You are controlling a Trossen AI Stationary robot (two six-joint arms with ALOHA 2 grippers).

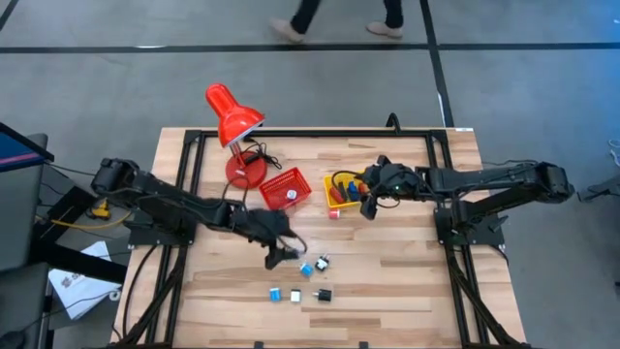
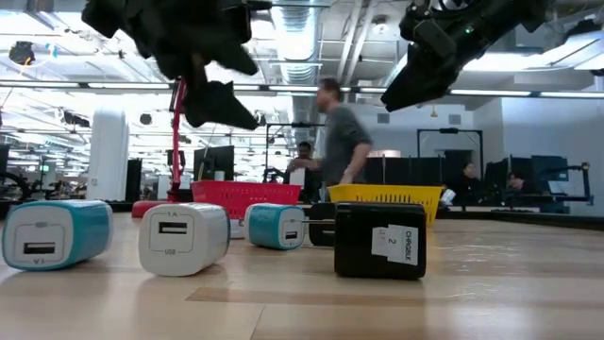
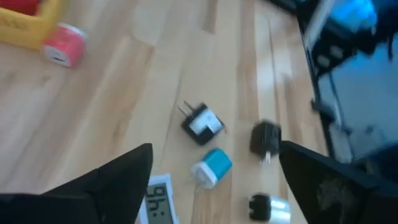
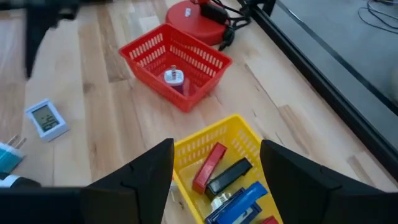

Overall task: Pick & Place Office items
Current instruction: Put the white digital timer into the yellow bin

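Yellow basket (image 4: 233, 140) already holds several office items, a red bar (image 4: 208, 167), a black one (image 4: 229, 175) and a blue one (image 4: 239, 202), and the red basket (image 4: 177, 65) holds one small white piece (image 4: 173, 78). Left loose on the table are a pink charger (image 1: 334, 213) beside the yellow basket and a cluster of cyan, white and black pieces (image 1: 308, 281) near the front. Sorting is judged roughly half done: the left gripper (image 1: 280, 254) hovers with fingers apart and empty beside that cluster, and the right gripper (image 4: 214, 171) hangs apart and empty over the yellow basket.
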